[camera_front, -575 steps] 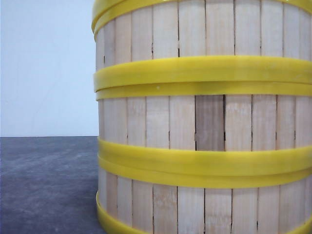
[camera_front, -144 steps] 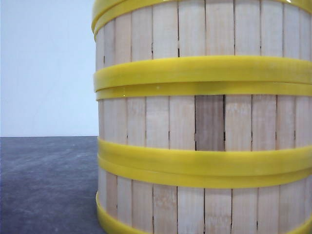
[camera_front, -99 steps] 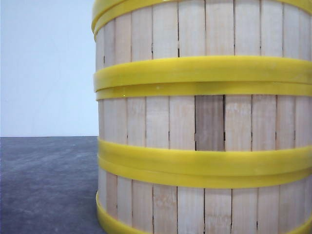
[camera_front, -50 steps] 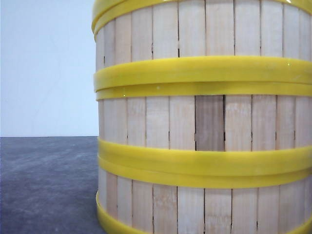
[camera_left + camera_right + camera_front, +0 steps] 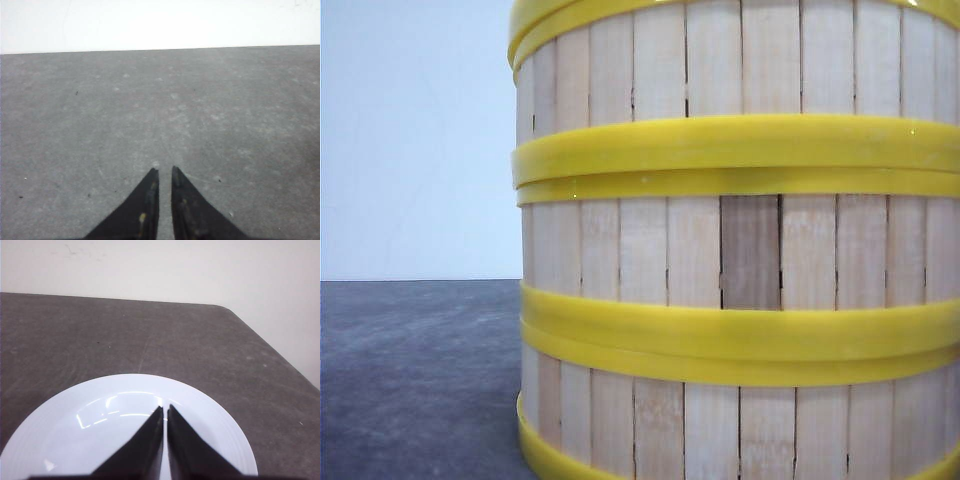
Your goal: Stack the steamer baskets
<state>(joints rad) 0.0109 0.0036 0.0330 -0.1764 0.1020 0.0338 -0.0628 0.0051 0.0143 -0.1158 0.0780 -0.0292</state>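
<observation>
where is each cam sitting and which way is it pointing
Front view: low, near table height, looking forward, right up against the basket stack; none of the robot shows.
Left wrist view: on the left arm, looking out along bare table to a pale wall; the left gripper shows, fingers nearly together.
Right wrist view: on the right arm, looking over a white plate toward a table corner; the right gripper shows, fingers together.
Shared: all three show the grey table and a pale wall.
</observation>
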